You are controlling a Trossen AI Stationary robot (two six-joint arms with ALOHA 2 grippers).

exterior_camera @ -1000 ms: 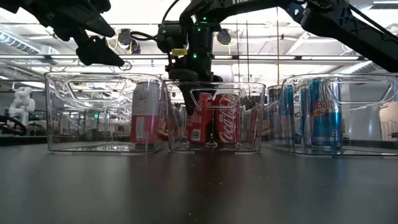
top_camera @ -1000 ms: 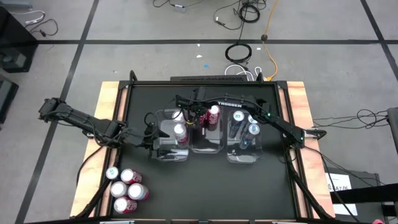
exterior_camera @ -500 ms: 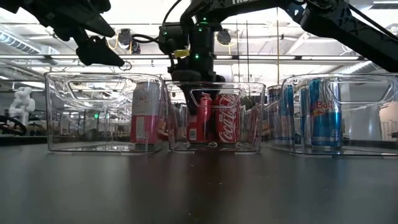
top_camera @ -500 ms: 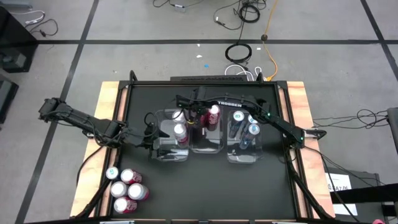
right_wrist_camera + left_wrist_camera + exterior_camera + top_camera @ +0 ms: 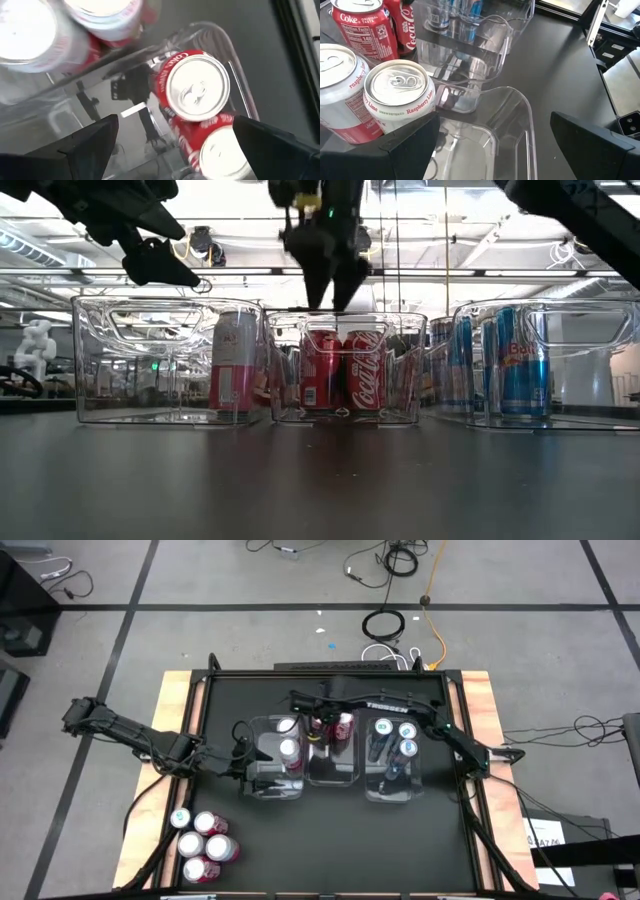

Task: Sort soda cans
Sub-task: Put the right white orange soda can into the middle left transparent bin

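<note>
Black tabletop with red Coke cans upright in the middle clear bin, both pincers spread apart.

Three clear rectangular plastic bins stand in a row: the left bin, the middle bin and the right bin. The left bin holds two pink-and-white raspberry lime cans, the middle bin two red cola cans, and the right bin three blue-and-silver slim cans. Five more silver-topped cans stand loose in a cluster at the table's near left corner.
</note>
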